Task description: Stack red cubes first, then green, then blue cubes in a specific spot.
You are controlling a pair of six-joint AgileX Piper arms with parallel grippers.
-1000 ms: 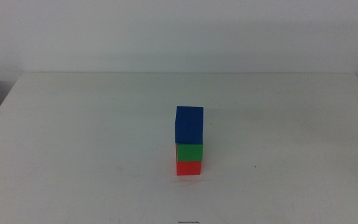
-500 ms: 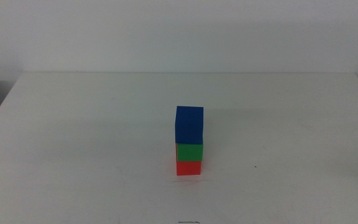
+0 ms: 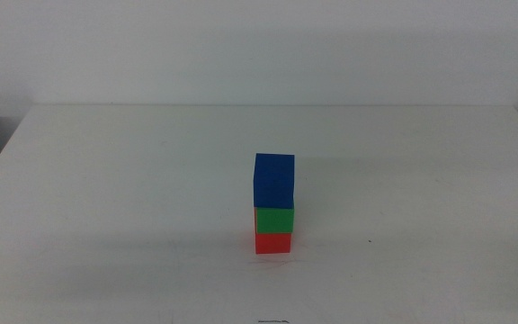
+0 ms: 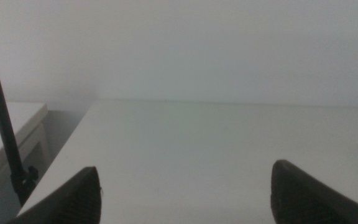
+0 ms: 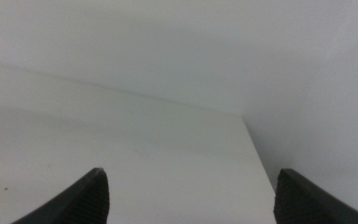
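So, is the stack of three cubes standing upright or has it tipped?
Upright. In the middle view the red cube sits on the table, the green cube on it, and the blue cube on top. No tool touches it.

Blue (image 3: 274,179) on green (image 3: 274,220) on red (image 3: 273,243).
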